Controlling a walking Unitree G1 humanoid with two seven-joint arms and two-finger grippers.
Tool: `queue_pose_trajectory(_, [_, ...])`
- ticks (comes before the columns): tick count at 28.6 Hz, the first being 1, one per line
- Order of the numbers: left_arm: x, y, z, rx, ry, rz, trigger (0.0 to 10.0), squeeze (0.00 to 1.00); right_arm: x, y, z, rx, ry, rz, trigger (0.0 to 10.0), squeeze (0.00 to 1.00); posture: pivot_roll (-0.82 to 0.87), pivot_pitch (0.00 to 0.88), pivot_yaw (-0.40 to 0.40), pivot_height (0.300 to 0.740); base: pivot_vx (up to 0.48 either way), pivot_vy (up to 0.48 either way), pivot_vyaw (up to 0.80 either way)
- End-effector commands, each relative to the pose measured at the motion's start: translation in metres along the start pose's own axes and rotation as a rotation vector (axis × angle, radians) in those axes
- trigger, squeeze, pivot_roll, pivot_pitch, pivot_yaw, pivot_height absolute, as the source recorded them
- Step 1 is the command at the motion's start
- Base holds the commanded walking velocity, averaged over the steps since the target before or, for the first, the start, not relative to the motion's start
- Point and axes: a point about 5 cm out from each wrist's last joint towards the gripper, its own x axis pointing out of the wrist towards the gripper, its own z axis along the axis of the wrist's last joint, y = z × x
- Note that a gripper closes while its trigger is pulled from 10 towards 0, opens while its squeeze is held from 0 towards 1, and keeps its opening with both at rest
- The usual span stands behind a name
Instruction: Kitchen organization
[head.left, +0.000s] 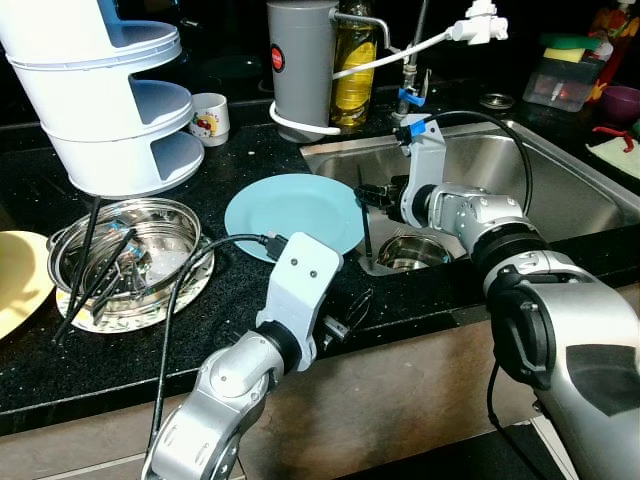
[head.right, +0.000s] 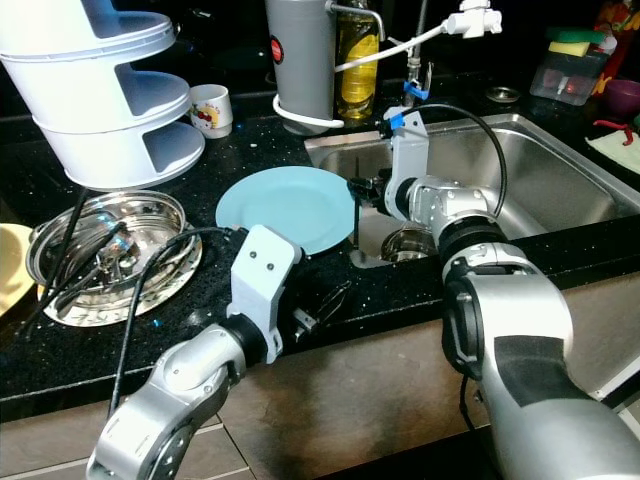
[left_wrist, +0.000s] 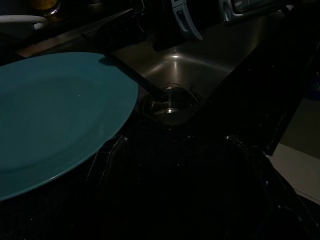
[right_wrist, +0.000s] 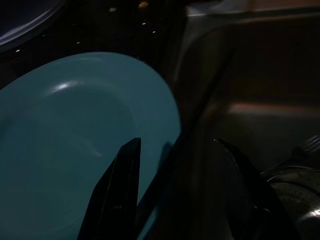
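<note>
while the teal plate (head.left: 293, 213) lies flat on the black counter (head.left: 250, 150) just left of the sink (head.left: 560, 180), the right gripper (right_wrist: 175, 190) is held wide over its right rim; one finger should be slid beneath. the left gripper (head.left: 345, 318) is parted nearer.

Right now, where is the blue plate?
In the left eye view the blue plate lies flat on the black counter, at the sink's left edge, between the steel bowl and the right gripper.
</note>
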Motion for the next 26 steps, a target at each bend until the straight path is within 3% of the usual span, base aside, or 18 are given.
queue_pose_trajectory(1, [0.001, 0.000, -0.001, 0.004, -0.001, -0.001, 10.0, 0.00, 0.001, 0.008, 0.008, -0.003, -0.008, 0.041, 10.0, 0.00, 0.04, 0.000, 0.005, 0.740, 0.000, 0.000, 0.00])
queue_pose_trajectory(5, [0.001, 0.000, 0.000, 0.003, -0.005, 0.000, 10.0, 0.00, 0.006, 0.017, 0.000, -0.022, 0.050, 0.105, 10.0, 0.00, 0.04, 0.000, 0.002, 0.740, 0.000, 0.000, 0.00])
queue_pose_trajectory(15, [0.001, 0.001, 0.001, 0.003, -0.010, 0.003, 10.0, 0.00, 0.007, 0.021, 0.000, -0.029, 0.065, 0.133, 10.0, 0.00, 0.04, 0.000, 0.003, 0.740, 0.000, 0.000, 0.00])
queue_pose_trajectory(16, [0.001, 0.001, 0.001, 0.003, -0.010, 0.003, 10.0, 0.00, 0.007, 0.021, 0.000, -0.029, 0.066, 0.134, 7.0, 0.00, 0.04, 0.000, 0.004, 0.740, 0.000, 0.000, 0.00])
queue_pose_trajectory(17, [0.002, 0.001, 0.001, 0.003, -0.010, 0.002, 10.0, 0.00, 0.007, 0.021, 0.000, -0.030, 0.066, 0.135, 2.9, 0.00, 0.04, 0.000, 0.003, 0.740, 0.000, 0.000, 0.00])
queue_pose_trajectory(18, [0.002, 0.001, 0.001, 0.003, -0.010, 0.002, 10.0, 0.00, 0.006, 0.020, 0.000, -0.031, 0.066, 0.135, 2.4, 0.00, 0.04, 0.000, 0.003, 0.740, 0.000, 0.000, 0.00])
queue_pose_trajectory(20, [0.002, 0.001, 0.001, 0.002, -0.011, 0.002, 10.0, 0.00, 0.006, 0.020, 0.000, -0.040, 0.066, 0.134, 0.0, 0.00, 0.04, 0.000, 0.003, 0.740, 0.000, 0.000, 0.00])
queue_pose_trajectory(26, [0.002, 0.001, 0.001, 0.003, -0.012, 0.002, 10.0, 0.00, 0.006, 0.020, 0.002, -0.070, 0.066, 0.132, 0.0, 0.00, 0.04, 0.000, 0.004, 0.740, 0.000, 0.000, 0.00])
